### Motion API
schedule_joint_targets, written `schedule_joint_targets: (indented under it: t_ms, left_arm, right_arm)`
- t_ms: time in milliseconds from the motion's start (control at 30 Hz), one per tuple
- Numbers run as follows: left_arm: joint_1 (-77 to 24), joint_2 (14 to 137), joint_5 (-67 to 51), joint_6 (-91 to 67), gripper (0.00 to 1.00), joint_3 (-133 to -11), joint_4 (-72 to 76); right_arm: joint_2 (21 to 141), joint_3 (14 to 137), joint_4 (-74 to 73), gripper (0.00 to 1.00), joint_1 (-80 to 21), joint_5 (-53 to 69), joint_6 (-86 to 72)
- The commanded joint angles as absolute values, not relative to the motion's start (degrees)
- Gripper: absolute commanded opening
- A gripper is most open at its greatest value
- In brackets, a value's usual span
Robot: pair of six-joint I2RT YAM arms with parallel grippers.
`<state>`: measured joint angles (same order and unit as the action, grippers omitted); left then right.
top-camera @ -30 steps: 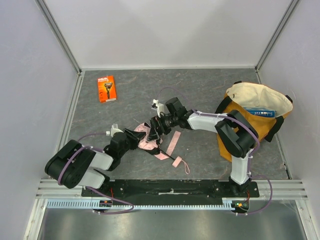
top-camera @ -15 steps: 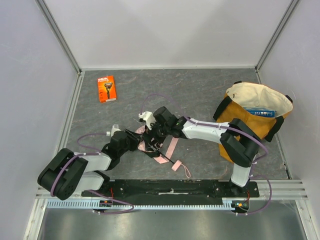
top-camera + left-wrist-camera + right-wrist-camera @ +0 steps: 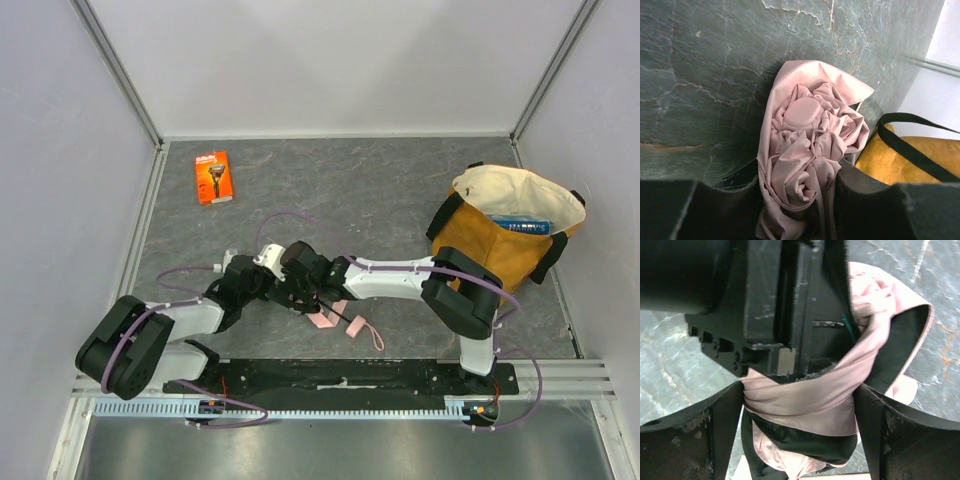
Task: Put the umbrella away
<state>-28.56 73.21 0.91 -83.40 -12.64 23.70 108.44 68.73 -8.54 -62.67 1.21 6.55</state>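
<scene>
Left gripper (image 3: 800, 200) clamps the bunched umbrella (image 3: 805, 145); right gripper (image 3: 797, 407), spread wide, apparently straddles it without grip. Stowage in tote bag (image 3: 510, 245) remains.

Only one thing is properly legible here: the blue box (image 3: 520, 226) poking out of the yellow tote bag (image 3: 500, 252) has white capitals that look like HARRY'S along its side, seen from the top camera. The orange card pack (image 3: 213, 177) lying on the bench (image 3: 400, 180) at the far left has some pale lettering across its top and a razor pictured below, but it's way too small to make out. Both wrist cams are mostly pink umbrella (image 3: 805, 150) fabric and black plastic, with no lettering I can read.
</scene>
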Motion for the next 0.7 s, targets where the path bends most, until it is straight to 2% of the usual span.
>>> schedule_joint_targets:
  t_ms: [0,133,400,467,600,667]
  left_arm:
    - [-28.74,75.06,-2.90,-91.75,0.02,-14.85,18.91]
    - [-28.65,74.88,-3.51,-93.42,0.02,-16.61,12.67]
    - [-28.56,75.41,-6.15,-92.55,0.02,-18.10,8.97]
    - [-28.48,75.41,-7.11,-92.11,0.02,-18.46,8.18]
    - [-27.60,74.18,-8.43,-89.04,0.02,-18.98,6.86]
    - [-26.90,73.48,-9.22,-87.55,0.02,-18.98,6.85]
  right_arm:
    - [114.34,68.38,-6.95,0.91,-68.90,-11.31,8.08]
    - [117.59,66.19,-4.32,0.88,-69.96,-21.17,7.38]
    - [121.29,63.28,-3.78,0.72,-69.87,-25.04,8.43]
    - [121.20,62.50,-3.96,0.73,-69.79,-25.14,9.75]
    - [119.45,59.94,-3.34,0.84,-69.26,-22.95,11.60]
    - [118.39,59.15,-2.73,0.84,-68.30,-22.06,11.34]
